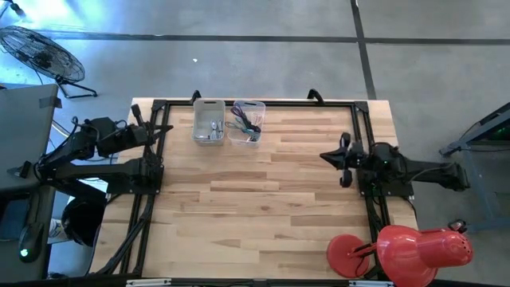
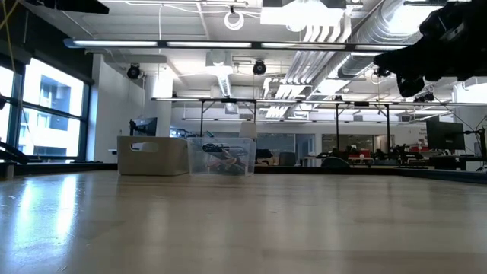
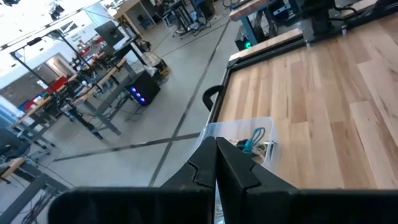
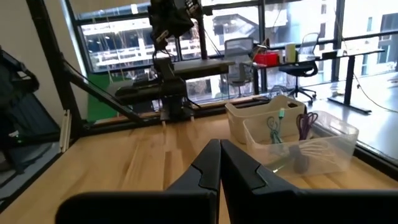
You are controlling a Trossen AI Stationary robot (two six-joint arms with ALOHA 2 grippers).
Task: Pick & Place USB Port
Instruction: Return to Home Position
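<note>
Two bins stand side by side near the table's far edge. The grey-white bin (image 1: 209,121) holds small metal parts. The clear bin (image 1: 247,122) (image 4: 303,144) (image 3: 249,138) holds teal and purple cables and rests on its base. My left gripper (image 1: 166,128) (image 3: 216,163) hovers shut at the table's left edge, left of the bins. My right gripper (image 1: 328,157) (image 4: 220,163) hovers shut toward the table's right side, well away from the bins. In the low view both bins (image 2: 186,156) show far off. No single USB port can be made out.
A black frame (image 1: 263,104) borders the table's far, left and right sides. A red desk lamp (image 1: 402,245) sits at the near right corner. Bare wood (image 1: 255,207) spreads across the table's middle and near part. A floor fan (image 1: 40,52) stands beyond the table's far left corner.
</note>
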